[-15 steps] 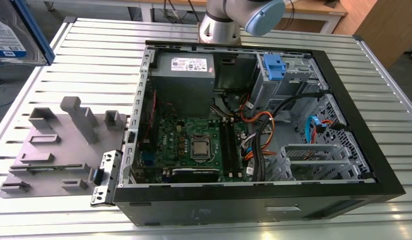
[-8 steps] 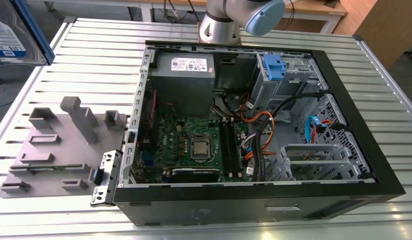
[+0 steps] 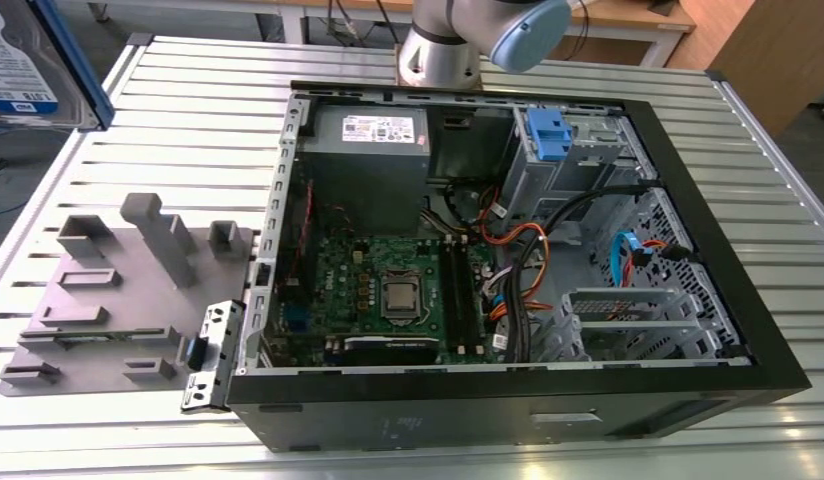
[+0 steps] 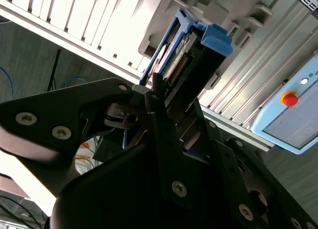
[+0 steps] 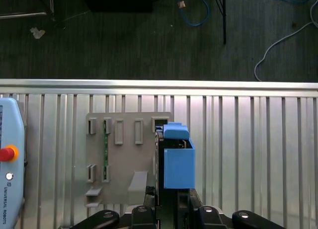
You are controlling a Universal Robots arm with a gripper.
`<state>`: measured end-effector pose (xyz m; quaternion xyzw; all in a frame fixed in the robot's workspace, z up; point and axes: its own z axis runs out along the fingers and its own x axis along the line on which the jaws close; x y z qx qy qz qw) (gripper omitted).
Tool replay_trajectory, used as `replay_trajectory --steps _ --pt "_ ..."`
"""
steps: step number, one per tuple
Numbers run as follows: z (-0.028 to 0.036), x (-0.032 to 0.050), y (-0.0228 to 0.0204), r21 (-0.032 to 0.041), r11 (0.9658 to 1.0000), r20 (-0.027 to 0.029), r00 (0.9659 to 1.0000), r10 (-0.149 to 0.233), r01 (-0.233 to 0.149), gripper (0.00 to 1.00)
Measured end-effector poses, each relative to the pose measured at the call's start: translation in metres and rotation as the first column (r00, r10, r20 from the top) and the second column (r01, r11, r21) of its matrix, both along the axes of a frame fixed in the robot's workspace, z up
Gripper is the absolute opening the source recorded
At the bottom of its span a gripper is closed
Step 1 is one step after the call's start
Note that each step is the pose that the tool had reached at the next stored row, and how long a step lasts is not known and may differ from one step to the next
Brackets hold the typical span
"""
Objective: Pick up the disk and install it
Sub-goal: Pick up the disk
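Looming nearest the lens at the exterior view's left, the disk [image 3: 23,60] hangs well apart from the computer case [image 3: 452,420] on the bench [image 3: 185,110]. In the second wrist view, the hand [image 4: 174,97] is clamped on it. In the first wrist view, its blue bracket [image 5: 178,164] hangs over the grey holder [image 5: 119,159]; a square, steady grip looks essential.

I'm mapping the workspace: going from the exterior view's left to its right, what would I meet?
the disk → grey parts holder → green circuit board → metal drive cage
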<state>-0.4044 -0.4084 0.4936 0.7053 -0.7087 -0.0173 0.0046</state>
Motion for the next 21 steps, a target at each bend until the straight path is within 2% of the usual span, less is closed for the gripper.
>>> replay_trajectory --steps 21 --pt "0.0 0.037 0.0 0.0 1.0 0.0 1.0 0.0 0.0 0.35"
